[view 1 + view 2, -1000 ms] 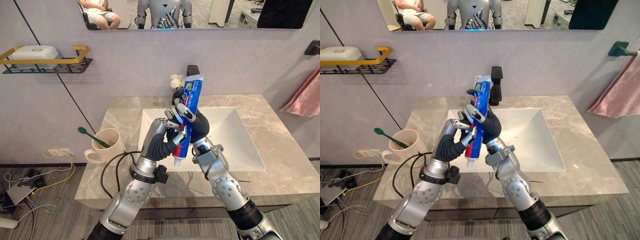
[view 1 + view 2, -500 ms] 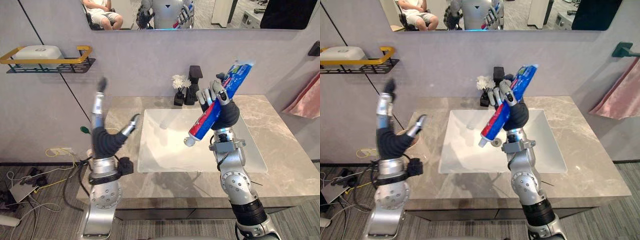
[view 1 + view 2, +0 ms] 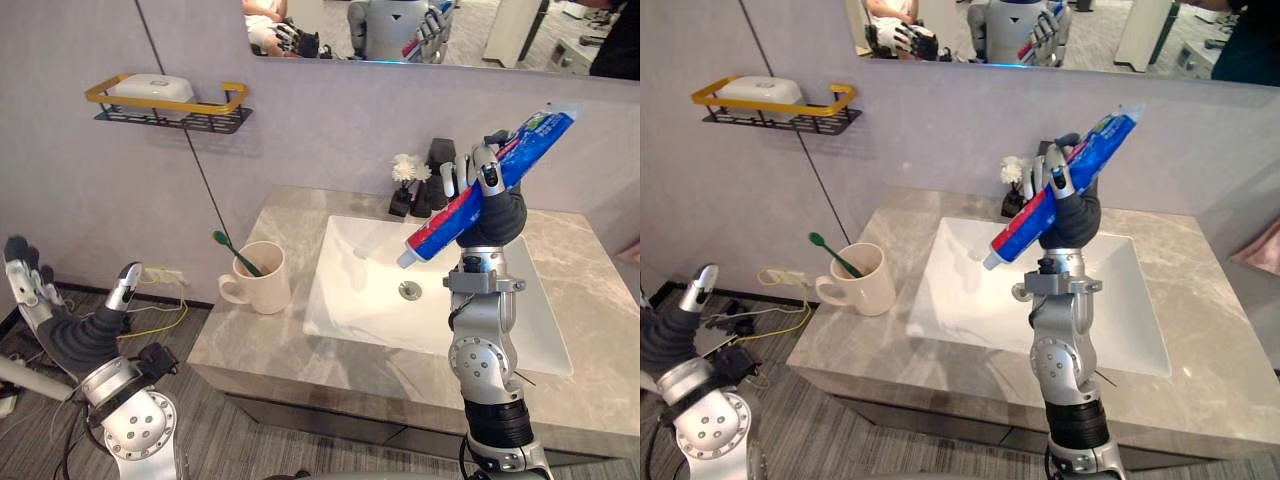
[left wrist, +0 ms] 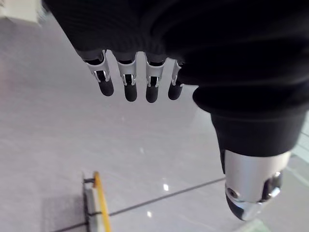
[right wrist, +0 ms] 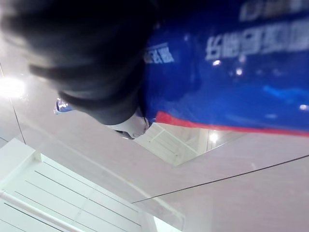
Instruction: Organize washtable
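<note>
A blue toothpaste tube [image 3: 490, 180] with a red stripe and a white cap slants cap-down above the white sink [image 3: 350, 295]. My right hand [image 3: 497, 215] is shut on its middle, held high over the basin; the tube [image 5: 231, 82] lies close against that hand. My left hand [image 3: 70, 335] is held up at the left, off the counter's edge, with straight fingers [image 4: 126, 87] and nothing in it. A cream cup [image 3: 262, 283] with a green toothbrush [image 3: 235, 253] stands on the marble counter [image 3: 250, 345] left of the sink.
A black faucet [image 3: 438, 160] and a small vase of white flowers [image 3: 403, 185] stand behind the sink. A yellow-railed wall shelf [image 3: 170, 105] carries a white soap box [image 3: 152, 88]. A mirror [image 3: 420, 30] hangs above.
My left hand has let go of the tube, opened and swung out to the left, off the counter. The right hand keeps the tube raised over the sink. The camera has shifted.
</note>
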Robot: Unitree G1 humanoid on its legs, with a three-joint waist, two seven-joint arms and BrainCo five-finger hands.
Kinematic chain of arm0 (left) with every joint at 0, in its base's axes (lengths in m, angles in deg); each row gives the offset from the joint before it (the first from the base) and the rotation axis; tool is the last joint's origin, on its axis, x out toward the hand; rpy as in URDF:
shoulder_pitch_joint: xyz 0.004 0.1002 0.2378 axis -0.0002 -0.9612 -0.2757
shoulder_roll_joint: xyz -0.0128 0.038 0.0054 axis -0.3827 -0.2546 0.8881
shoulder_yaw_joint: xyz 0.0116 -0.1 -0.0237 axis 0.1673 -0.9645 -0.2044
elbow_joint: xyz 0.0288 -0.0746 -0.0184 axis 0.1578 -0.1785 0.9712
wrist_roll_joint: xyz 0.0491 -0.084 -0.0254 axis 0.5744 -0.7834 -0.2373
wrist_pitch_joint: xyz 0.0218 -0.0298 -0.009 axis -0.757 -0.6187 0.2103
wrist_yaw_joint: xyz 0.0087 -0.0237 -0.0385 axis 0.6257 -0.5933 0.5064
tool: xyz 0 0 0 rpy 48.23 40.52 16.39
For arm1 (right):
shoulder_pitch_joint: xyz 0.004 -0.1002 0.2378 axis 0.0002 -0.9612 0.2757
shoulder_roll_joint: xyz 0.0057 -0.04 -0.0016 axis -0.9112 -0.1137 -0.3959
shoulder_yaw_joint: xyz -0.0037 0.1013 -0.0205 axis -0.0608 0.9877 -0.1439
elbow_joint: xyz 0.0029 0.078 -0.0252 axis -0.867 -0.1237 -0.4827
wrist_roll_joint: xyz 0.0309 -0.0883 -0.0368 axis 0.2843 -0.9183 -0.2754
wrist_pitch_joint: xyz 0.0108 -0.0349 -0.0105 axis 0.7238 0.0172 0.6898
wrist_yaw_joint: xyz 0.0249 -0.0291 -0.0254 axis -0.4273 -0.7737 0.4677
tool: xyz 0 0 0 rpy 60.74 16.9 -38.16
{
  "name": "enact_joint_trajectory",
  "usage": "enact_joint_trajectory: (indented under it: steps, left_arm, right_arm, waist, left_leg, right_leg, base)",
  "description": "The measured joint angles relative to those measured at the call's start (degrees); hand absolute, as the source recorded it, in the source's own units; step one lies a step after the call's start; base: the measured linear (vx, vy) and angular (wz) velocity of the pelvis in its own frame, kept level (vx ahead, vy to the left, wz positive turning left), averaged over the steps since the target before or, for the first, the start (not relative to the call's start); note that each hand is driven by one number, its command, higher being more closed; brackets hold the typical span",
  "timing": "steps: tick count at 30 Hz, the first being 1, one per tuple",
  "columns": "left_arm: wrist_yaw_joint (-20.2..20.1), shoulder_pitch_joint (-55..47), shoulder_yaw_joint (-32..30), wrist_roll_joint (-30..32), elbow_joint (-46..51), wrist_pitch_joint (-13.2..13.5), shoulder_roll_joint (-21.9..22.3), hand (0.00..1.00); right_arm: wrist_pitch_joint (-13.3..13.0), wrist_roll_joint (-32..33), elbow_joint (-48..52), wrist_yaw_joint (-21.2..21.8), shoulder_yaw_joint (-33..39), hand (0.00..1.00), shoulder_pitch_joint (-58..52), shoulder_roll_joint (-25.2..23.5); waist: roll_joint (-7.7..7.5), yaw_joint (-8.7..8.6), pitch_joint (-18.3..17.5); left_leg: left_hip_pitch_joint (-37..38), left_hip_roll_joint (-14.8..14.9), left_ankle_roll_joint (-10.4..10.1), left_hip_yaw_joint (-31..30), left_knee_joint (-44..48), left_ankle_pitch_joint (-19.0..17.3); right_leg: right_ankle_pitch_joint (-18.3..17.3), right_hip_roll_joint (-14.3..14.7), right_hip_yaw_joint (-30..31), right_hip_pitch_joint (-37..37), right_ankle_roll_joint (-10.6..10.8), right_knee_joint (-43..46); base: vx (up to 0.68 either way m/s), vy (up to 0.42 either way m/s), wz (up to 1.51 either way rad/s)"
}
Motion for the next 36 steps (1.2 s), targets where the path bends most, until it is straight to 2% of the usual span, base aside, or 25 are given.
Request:
enact_joint_trajectory:
  steps: [5,8,13,18,27,30,36]
  left_arm:
    - [-2.3,-1.1,-0.7,-1.8,-11.2,-0.6,0.2,0.00]
    - [-4.2,-1.1,-0.5,-2.1,-19.3,-1.7,0.2,0.00]
    - [-7.2,-1.1,1.7,-3.1,-36.8,-2.9,0.2,0.00]
    - [-8.9,-1.1,5.3,-2.9,-45.1,-3.9,0.2,0.00]
    - [-11.2,-0.5,9.0,-1.9,-54.5,-4.2,-0.7,0.00]
    - [-12.0,0.6,11.4,-1.7,-56.6,-4.1,-2.3,0.00]
    - [-12.5,1.9,13.2,-1.4,-59.4,-4.1,-4.3,0.00]
  right_arm:
    - [-0.8,-3.5,-4.5,-1.0,-0.5,1.00,5.5,-0.2]
    - [-0.8,-6.2,-6.9,-2.0,-1.6,1.00,7.5,-0.2]
    - [-0.7,-9.8,-10.8,-2.2,-7.9,1.00,12.2,-0.2]
    - [-0.5,-11.3,-13.3,-2.2,-11.7,1.00,15.3,-0.2]
    - [1.4,-12.6,-18.2,-1.9,-16.7,1.00,18.8,0.9]
    - [1.8,-13.8,-18.8,-1.8,-18.0,1.00,18.8,2.3]
    - [1.9,-15.1,-22.0,-1.8,-18.3,1.00,18.8,2.5]
  waist:
    - [-1.21,0.45,0.1]
    - [-1.68,1.60,0.1]
    - [-2.15,2.46,0.3]
    - [-3.11,3.22,0.8]
    - [-4.06,3.68,1.7]
    - [-3.97,4.64,1.8]
    - [-3.59,4.77,2.4]
  left_leg:
    - [-0.8,-0.5,0.3,-1.2,0.0,0.5]
    - [-1.1,-0.8,0.4,-1.6,0.0,0.5]
    - [-1.5,-0.8,0.4,-1.6,0.0,0.5]
    - [-1.5,-0.9,0.4,-2.0,0.0,0.5]
    - [-1.6,-1.1,0.4,-2.6,0.1,0.6]
    - [-1.7,-1.0,0.4,-2.8,0.2,0.6]
    - [-1.9,-0.8,0.4,-2.9,0.5,0.5]
  right_leg:
    - [-0.2,-0.4,-1.6,-0.1,0.3,0.0]
    - [-0.3,-0.7,-1.7,-0.3,0.3,0.0]
    - [-0.3,-0.7,-1.7,-0.7,0.3,0.0]
    - [-0.6,-0.9,-2.2,-0.7,0.5,0.4]
    - [-1.4,-1.2,-2.9,-0.8,0.7,1.6]
    - [-1.4,-1.1,-2.9,-0.8,0.7,1.5]
    - [-1.4,-0.9,-2.8,-0.8,0.7,1.5]
  base:
    - [-0.01,-0.005,0.15]
    - [0.00,0.000,0.00]
    - [0.00,0.000,0.00]
    - [-0.02,-0.005,0.03]
    - [-0.01,0.001,0.04]
    - [0.00,0.000,0.00]
    - [-0.03,-0.009,0.01]
